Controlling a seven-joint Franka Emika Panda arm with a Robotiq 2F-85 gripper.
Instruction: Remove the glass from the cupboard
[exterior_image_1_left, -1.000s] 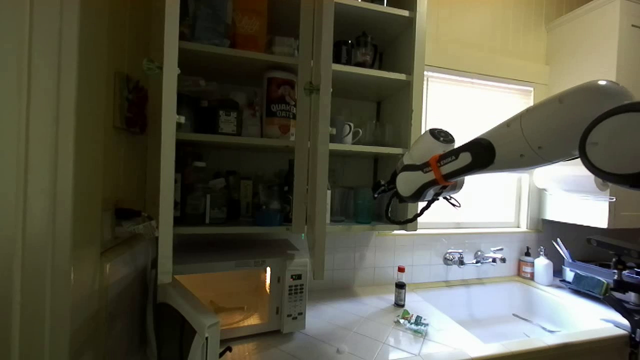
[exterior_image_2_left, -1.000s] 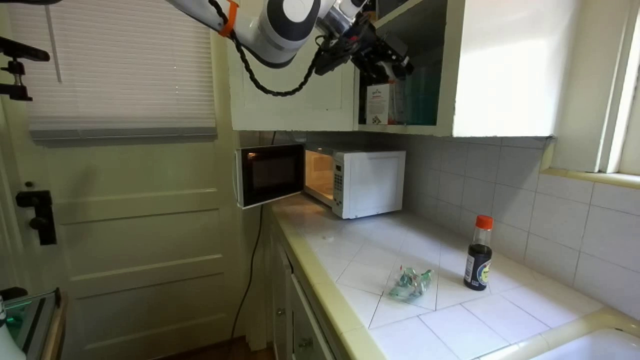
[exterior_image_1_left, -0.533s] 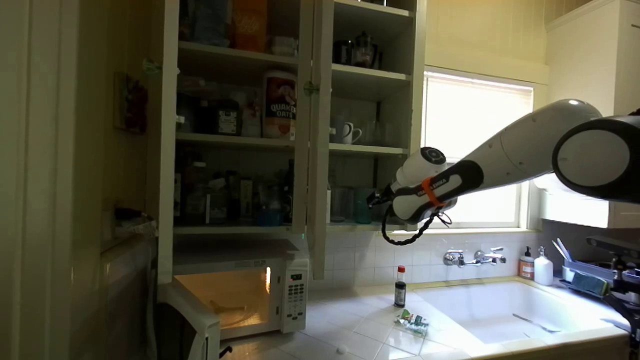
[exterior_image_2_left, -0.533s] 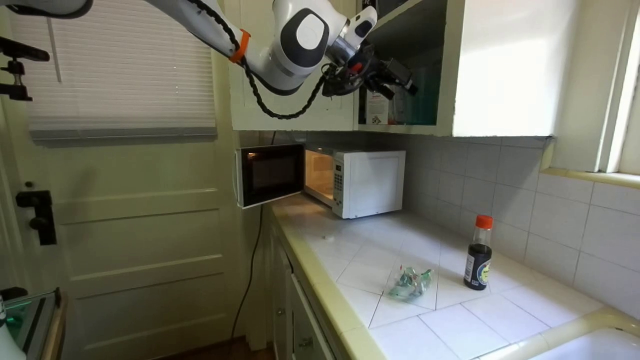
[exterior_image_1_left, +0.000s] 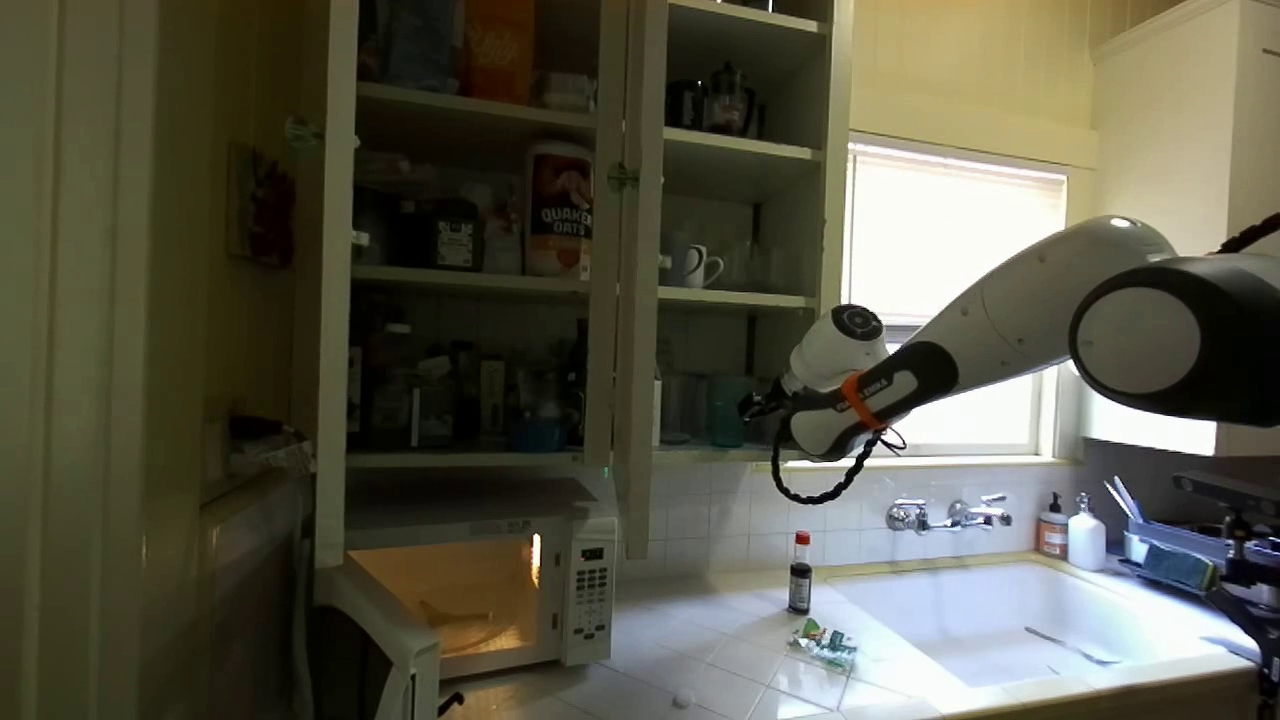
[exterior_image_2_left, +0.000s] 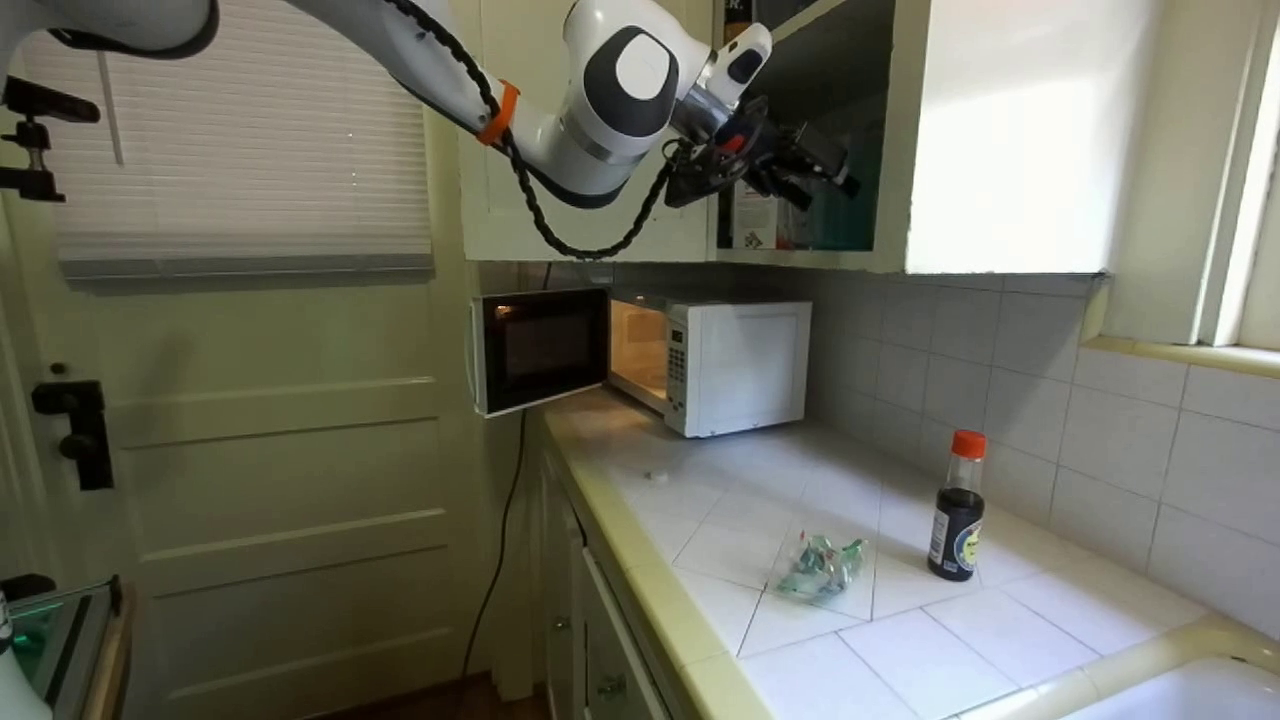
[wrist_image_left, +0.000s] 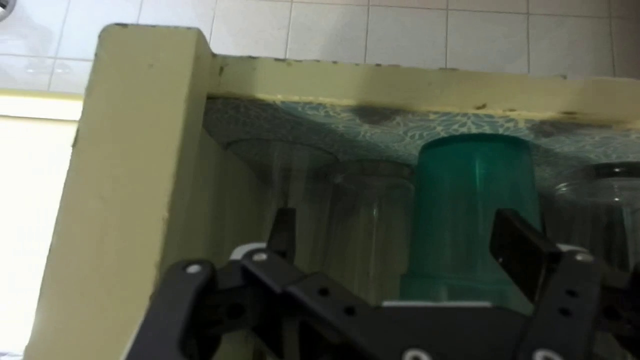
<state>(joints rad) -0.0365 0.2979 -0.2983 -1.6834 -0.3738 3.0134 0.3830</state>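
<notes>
The glass, a teal translucent tumbler (wrist_image_left: 470, 200), stands on the lowest shelf of the white cupboard (exterior_image_1_left: 738, 298). It also shows in both exterior views (exterior_image_1_left: 725, 415) (exterior_image_2_left: 858, 215), partly behind my gripper in one of them. My gripper (wrist_image_left: 397, 222) is open and empty, just in front of that shelf. In the wrist view, which stands upside down, the glass lies right of the middle between the fingers. The right finger covers part of its right edge. The gripper also shows in both exterior views (exterior_image_1_left: 757, 405) (exterior_image_2_left: 825, 188). The fingers do not appear to grip anything.
Clear glasses (wrist_image_left: 370, 215) (wrist_image_left: 605, 200) stand on both sides of the tumbler. The cupboard's side post (wrist_image_left: 145, 125) is close on the left in the wrist view. An open door (exterior_image_1_left: 640, 300) juts out. Below are the microwave (exterior_image_2_left: 745, 365), red-capped bottle (exterior_image_2_left: 957, 520) and crumpled packet (exterior_image_2_left: 822, 568).
The arm and gripper have come down to the height of the lowest shelf and, in an exterior view, shifted right. The glass has not moved.
</notes>
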